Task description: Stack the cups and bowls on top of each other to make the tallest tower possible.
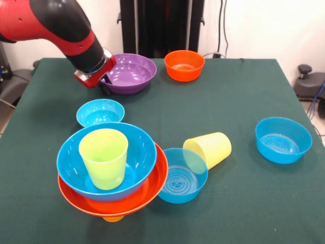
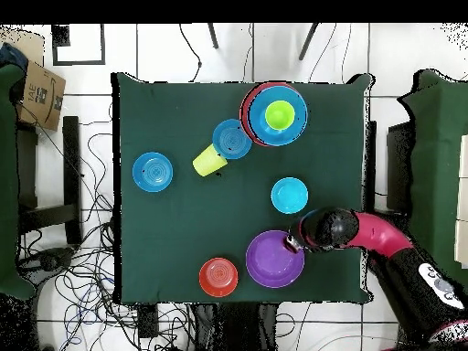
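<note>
Nearest, the tower (image 1: 112,175): lime green glossy plastic cup (image 1: 104,157) standing upright inside the large blue glossy bowl (image 1: 133,157), which is nested in the wider large orange glossy bowl (image 1: 152,189); a bit of an orange cup (image 1: 112,219) shows under them. Just beside it, a medium blue bowl with ringed bottom (image 1: 180,175) is tilted, touching the orange bowl's rim. The pale yellow ribbed plastic cup (image 1: 209,148) lies on its side against that blue bowl. Off at the side, well apart, a second medium blue bowl (image 1: 283,140) sits upright on the green cloth surface (image 1: 228,91). Behind the tower, a small blue bowl (image 1: 100,112), upright. Farther back, the large purple glossy bowl (image 1: 130,73) and next to it a small orange bowl (image 1: 184,65), not touching. The red and black arm (image 1: 56,25) reaches down to the purple bowl's rim; gripper (image 1: 104,84) sits at that rim, fingers mostly hidden, cannot tell if apart or together.
</note>
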Robot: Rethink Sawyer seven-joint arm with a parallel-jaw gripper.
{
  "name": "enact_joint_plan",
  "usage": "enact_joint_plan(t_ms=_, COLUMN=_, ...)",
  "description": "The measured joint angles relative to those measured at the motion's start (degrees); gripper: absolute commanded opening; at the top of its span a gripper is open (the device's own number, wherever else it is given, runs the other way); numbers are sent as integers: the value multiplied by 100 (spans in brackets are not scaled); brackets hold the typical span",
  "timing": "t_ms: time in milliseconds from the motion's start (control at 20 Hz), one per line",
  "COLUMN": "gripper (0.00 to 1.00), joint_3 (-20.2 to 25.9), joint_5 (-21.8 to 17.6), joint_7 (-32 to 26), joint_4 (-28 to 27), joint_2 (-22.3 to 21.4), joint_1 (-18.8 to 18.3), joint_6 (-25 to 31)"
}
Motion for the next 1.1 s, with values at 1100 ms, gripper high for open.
enact_joint_plan(t_ms=1100, gripper=0, joint_3=-10, joint_5=-2, joint_7=1, joint_4=-3, joint_2=-498, joint_1=543, joint_6=1856)
